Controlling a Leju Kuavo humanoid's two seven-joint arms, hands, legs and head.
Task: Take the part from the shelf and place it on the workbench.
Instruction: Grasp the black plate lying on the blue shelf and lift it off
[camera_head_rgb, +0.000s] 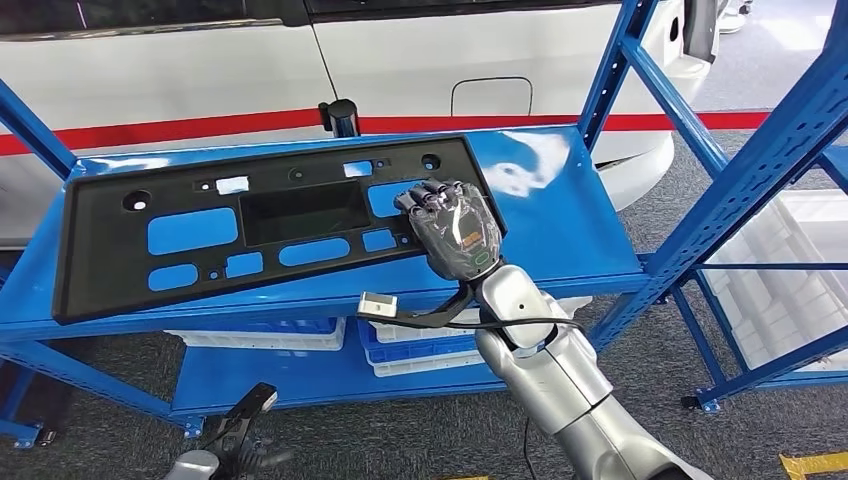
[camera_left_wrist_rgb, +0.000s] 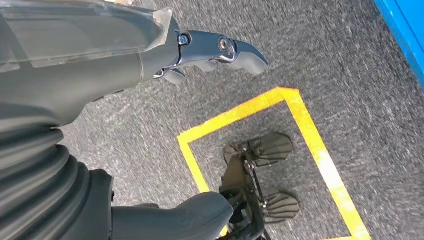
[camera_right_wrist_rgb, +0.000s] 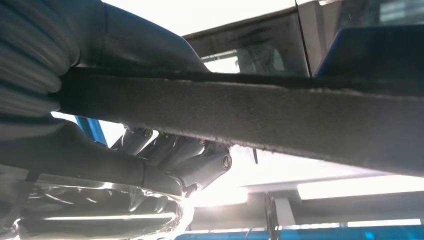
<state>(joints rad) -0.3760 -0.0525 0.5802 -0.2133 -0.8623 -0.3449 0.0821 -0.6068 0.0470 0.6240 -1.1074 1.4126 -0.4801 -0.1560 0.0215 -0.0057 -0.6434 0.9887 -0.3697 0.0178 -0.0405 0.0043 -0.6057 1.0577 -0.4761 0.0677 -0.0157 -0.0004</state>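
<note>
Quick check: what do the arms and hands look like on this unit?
Right arm: silver rounded segments, black cable looped at the wrist to a small white connector. Right hand: dark grey under clear glossy film, dark fingers. Left hand: grey ribbed cover, dark fingers, same clear film.

The right arm reaches forward and up; its right hand (camera_head_rgb: 452, 228) grips the part (camera_head_rgb: 262, 235) at its right end. The left hand (camera_left_wrist_rgb: 150, 55) hangs low, fingers apart, holding nothing.
</note>
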